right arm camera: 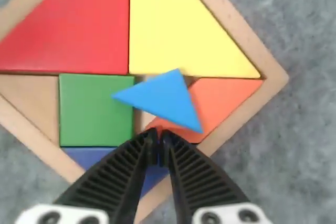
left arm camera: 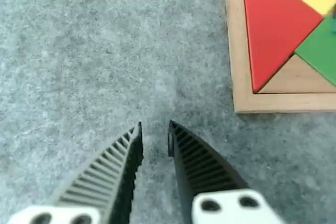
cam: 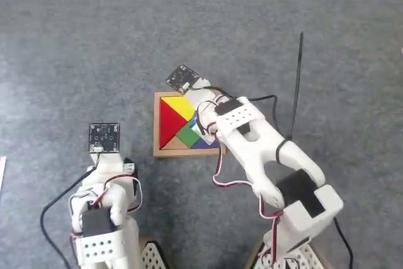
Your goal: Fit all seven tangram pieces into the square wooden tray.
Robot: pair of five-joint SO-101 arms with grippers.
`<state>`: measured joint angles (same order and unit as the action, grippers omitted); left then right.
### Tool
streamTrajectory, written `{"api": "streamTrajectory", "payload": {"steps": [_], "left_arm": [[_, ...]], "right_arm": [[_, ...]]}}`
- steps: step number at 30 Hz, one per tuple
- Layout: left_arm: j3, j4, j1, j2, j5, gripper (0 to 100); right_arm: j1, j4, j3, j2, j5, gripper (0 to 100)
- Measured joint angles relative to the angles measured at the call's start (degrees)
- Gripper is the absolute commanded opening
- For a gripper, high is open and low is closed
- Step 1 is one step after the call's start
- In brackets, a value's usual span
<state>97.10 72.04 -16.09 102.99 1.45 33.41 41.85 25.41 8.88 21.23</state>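
Counting six pieces already seated in the square wooden tray (right arm camera: pixel 234 30): large red triangle (right arm camera: pixel 79 30), large yellow triangle (right arm camera: pixel 178 30), green square (right arm camera: pixel 94 108), orange parallelogram, small plain wood triangle and a dark blue piece (right arm camera: pixel 89 156) at the rim. Judging one step as remaining: seating the small light blue triangle (right arm camera: pixel 163 98), now lying crooked over the middle. Finding the right gripper (right arm camera: pixel 156 136) with jaws closed just short of the blue triangle, apparently gripping nothing. Finding the left gripper (left arm camera: pixel 155 129) with jaws slightly apart and empty above the grey bench (left arm camera: pixel 79 40), near the tray corner. Getting the light blue and orange pieces from the right wrist view, and losing them under the white arm (cam: pixel 252 143) in the high view; getting the plain wood triangle most plainly from the left wrist view.
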Motion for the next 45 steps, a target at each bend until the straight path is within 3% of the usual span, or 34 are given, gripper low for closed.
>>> {"api": "streamTrajectory", "payload": {"steps": [7, 13, 25, 36, 45], "left_arm": [[0.0, 0.0, 0.0, 0.0, 0.0, 8], [0.0, 0.0, 0.0, 0.0, 0.0, 8], [0.0, 0.0, 0.0, 0.0, 0.0, 8], [0.0, 0.0, 0.0, 0.0, 0.0, 8], [0.0, 0.0, 0.0, 0.0, 0.0, 8]], "right_arm": [[-0.4, 2.0, -0.1, -0.6, 4.2, 3.3], [-2.9, 3.0, -0.1, -4.0, 3.5, 3.3], [-3.0, -11.6, -0.1, 2.4, 1.5, 3.3], [-4.6, -5.9, -0.1, -3.3, 0.9, 3.3], [-3.5, -18.0, -0.5, -1.9, -8.4, 3.6]]}}
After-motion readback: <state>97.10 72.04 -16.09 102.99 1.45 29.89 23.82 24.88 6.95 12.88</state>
